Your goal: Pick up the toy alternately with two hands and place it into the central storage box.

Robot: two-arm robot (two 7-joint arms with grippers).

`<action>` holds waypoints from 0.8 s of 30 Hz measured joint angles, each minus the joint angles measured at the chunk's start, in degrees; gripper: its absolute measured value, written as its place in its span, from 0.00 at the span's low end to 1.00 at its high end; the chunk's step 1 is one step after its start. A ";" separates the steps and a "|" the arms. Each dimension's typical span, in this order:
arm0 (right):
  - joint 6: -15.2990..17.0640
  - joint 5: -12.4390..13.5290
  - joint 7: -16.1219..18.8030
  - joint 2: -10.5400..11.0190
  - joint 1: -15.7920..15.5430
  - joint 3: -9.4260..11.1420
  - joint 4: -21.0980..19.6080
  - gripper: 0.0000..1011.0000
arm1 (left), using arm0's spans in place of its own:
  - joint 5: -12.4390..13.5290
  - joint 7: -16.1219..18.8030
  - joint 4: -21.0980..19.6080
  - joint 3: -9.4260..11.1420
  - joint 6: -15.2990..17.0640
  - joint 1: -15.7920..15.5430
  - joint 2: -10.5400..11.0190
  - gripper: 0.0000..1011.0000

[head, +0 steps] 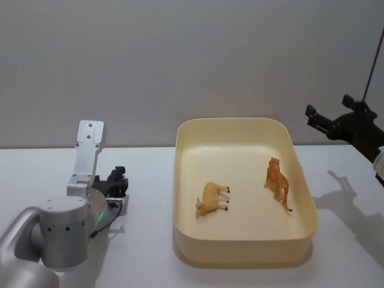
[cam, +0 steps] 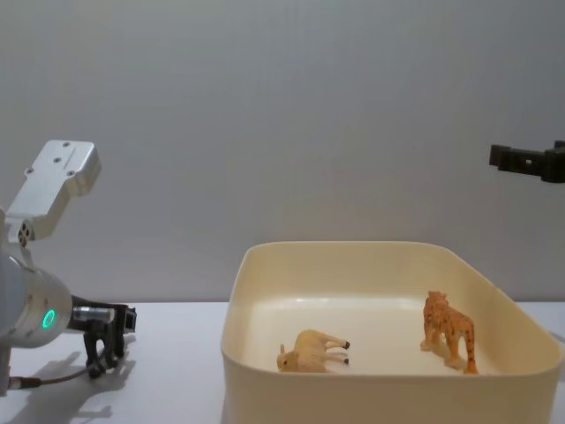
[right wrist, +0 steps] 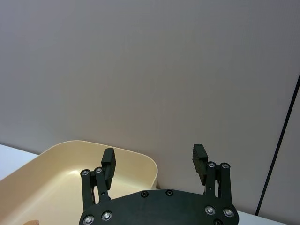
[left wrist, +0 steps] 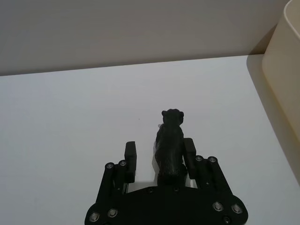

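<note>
Left pincer (left wrist: 159,157) is down at the surface (left wrist: 70,122), jaws wide around a black toy (left wrist: 169,145) left of the box (head: 303,180). Right pincer (right wrist: 154,161) hangs wide open, up high right of the box, which holds a tan toy (head: 212,199) and orange toy (head: 278,182).

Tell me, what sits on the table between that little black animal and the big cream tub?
Nothing: in the head view, only bare white table lies between the black animal figure, standing between the left gripper's fingers, and the cream tub.
</note>
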 joint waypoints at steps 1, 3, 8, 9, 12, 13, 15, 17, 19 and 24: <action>0.00 0.00 0.00 0.00 0.00 0.00 0.00 0.99 | -0.01 0.00 0.01 0.00 0.00 0.00 0.00 0.58; 0.00 0.00 0.00 0.00 0.00 0.00 0.00 0.99 | -0.05 0.02 0.07 -0.02 0.02 -0.02 -0.02 0.51; 0.00 0.00 0.00 0.00 0.00 0.00 0.00 0.99 | -0.08 0.04 0.14 -0.05 0.03 -0.03 -0.04 0.35; 0.00 0.00 0.00 0.00 0.00 0.00 0.00 0.99 | -0.06 0.03 0.15 -0.06 0.03 -0.04 -0.06 0.31; 0.00 0.00 0.00 0.00 0.00 0.00 0.00 0.99 | 0.21 -0.07 0.17 -0.07 -0.28 -0.11 -0.10 0.30; 0.00 0.00 0.00 0.00 0.00 0.00 0.00 0.99 | 0.32 -0.14 0.17 -0.07 -0.43 -0.13 -0.11 0.30; 0.00 0.00 0.00 0.00 0.00 0.00 0.00 0.99 | 0.76 -0.45 0.18 -0.07 -1.07 -0.24 -0.17 0.30; 0.00 0.00 0.00 0.00 0.00 0.00 0.00 0.99 | 1.13 -0.72 0.18 -0.06 -1.59 -0.34 -0.21 0.30; 0.00 0.00 0.00 0.00 0.00 0.00 0.00 0.99 | 1.70 -1.13 0.18 -0.05 -2.41 -0.52 -0.28 0.30; 0.00 0.00 0.00 0.00 0.00 0.00 0.00 0.99 | 3.39 -2.53 0.16 0.00 -4.51 -1.14 -0.44 0.30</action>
